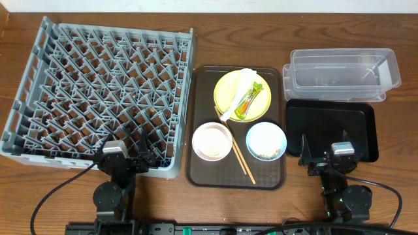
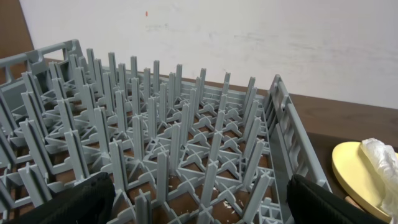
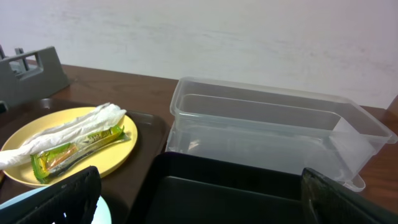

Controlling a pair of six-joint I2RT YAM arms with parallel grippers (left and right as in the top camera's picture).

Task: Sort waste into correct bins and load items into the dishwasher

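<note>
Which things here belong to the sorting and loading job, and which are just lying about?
Job: dish rack, yellow plate, pink bowl, blue bowl, chopsticks, napkin, sachet, crumbs, clear tub, black tray.
Lying about: brown serving tray, table.

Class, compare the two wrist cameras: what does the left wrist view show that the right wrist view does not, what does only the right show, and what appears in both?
Left wrist only: the rack seen close, its rows of upright pegs filling most of the frame.
Right wrist only: the clear tub, the black tray in front of it, and the sachet.
Both: the yellow plate with the white napkin on it. The right wrist also catches a corner of the rack.
</note>
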